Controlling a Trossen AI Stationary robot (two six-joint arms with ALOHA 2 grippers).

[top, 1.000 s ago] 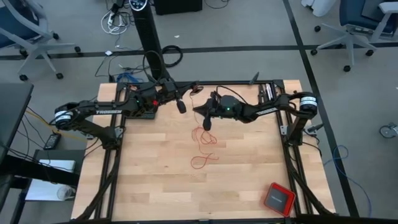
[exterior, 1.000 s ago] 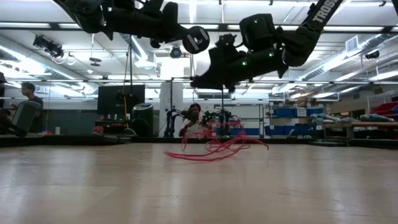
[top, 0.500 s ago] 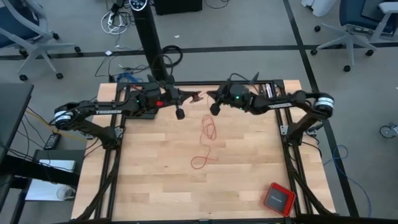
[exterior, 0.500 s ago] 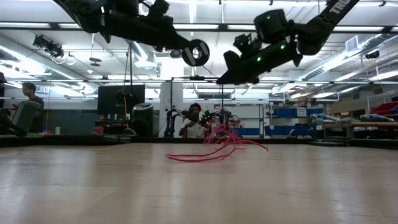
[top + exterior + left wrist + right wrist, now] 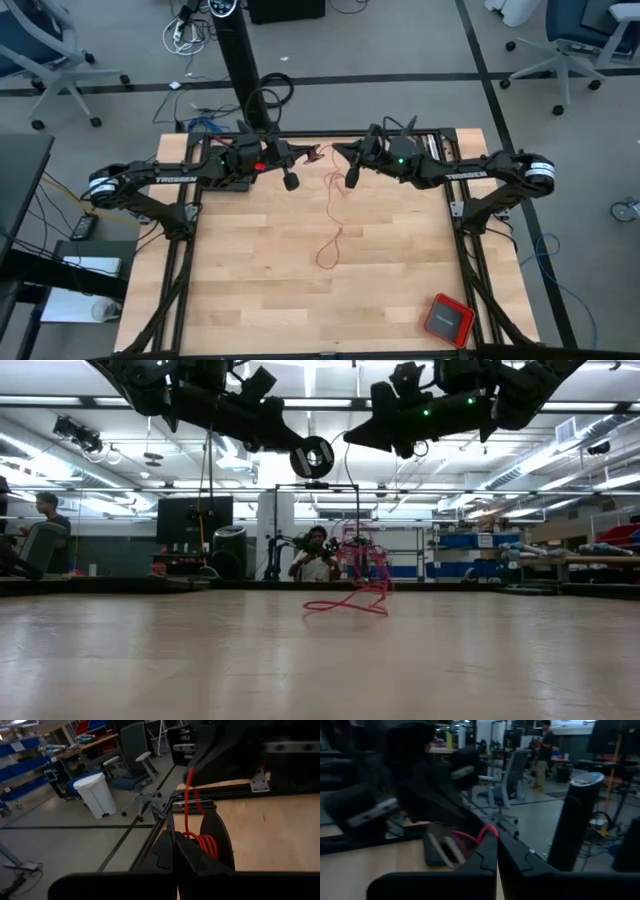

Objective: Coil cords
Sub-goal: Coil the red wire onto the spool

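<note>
Wooden tabletop mostly bare; red box sits near-right corner, well clear. Both arms raised at far edge. Left gripper jaws closed on small coil of red cord; right gripper jaws pinched on same cord, just beside. Remainder hangs to loose loops mid-tabletop. I judge cord light, limp, tangle-prone; take hold near coil.

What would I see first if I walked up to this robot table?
Probably the thin red cord, because it hangs from two raised robot arms at the far edge and trails in loose loops onto the wooden table. The left gripper and right gripper nearly meet there, both shut on the cord. A red square box sits alone near the front right corner.
</note>
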